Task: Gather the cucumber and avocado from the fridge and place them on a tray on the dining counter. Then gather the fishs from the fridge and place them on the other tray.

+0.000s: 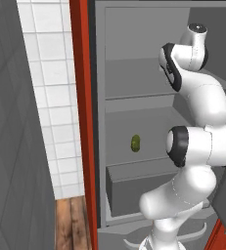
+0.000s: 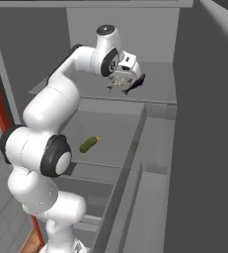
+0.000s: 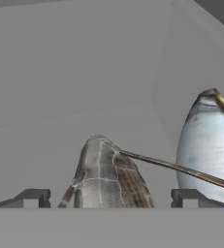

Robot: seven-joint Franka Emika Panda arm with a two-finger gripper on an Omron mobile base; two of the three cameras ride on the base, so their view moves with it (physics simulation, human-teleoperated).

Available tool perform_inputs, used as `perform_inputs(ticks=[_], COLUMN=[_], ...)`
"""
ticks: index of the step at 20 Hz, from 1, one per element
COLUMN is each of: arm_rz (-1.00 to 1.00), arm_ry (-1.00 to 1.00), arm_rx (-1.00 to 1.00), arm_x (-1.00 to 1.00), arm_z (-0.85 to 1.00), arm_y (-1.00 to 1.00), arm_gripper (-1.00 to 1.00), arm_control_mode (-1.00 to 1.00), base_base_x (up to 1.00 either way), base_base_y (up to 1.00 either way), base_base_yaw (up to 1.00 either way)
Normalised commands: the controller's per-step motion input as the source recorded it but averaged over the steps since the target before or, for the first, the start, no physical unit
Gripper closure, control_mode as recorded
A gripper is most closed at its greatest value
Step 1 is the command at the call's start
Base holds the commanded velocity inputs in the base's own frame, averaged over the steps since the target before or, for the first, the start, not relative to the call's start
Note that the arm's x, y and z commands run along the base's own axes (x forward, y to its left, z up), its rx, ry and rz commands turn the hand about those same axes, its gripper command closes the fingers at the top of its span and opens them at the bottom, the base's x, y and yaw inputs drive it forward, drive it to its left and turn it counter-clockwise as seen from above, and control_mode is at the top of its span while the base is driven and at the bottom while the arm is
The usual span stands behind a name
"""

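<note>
Inside the open fridge (image 2: 155, 163), the white arm (image 2: 51, 106) reaches up to the upper shelf (image 2: 160, 91), its gripper (image 3: 111, 196) spread wide and clasping nothing. In the hand view, the two dark fingertips (image 3: 33, 197) stand well apart, and the nearer fish (image 3: 104, 177) rises in the gap between them, its striped brown-grey body close in front of the camera; whether either fingertip touches it cannot be told. A thin fin or spine runs from that fish toward the second fish (image 3: 208, 145), a paler, silvery one standing just beside the other fingertip and a little farther along the shelf. From the right base view, a dark fish shape (image 2: 134, 84) shows at the gripper, on the upper shelf near its front edge.

One shelf lower in the fridge, the cucumber (image 2: 89, 144) lies by itself on the grey shelf, well apart from the gripper and below it; the left base view shows it (image 1: 135, 143) as a small green oval near the middle of that shelf. A red frame (image 1: 81, 112) edges the fridge on the side toward the white tiled wall (image 1: 51, 97).
</note>
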Motion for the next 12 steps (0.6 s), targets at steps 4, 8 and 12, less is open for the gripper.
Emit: perform_inputs(ticks=[4, 8, 12], arm_rz=[0.0, 0.0, 0.0], arm_ry=[0.01, 0.0, 0.0], arm_rx=[0.0, 0.0, 0.0], arm_x=[0.0, 0.0, 0.0], arm_z=[-0.16, -0.2, -0.22], arm_y=[0.0, 0.0, 0.0], arm_gripper=[-1.0, -1.0, 1.0], arm_control_mode=[-1.0, -1.0, -1.0], base_base_x=[0.0, 0.0, 0.0], base_base_y=[0.0, 0.0, 0.0], base_base_yaw=[0.0, 0.0, 0.0])
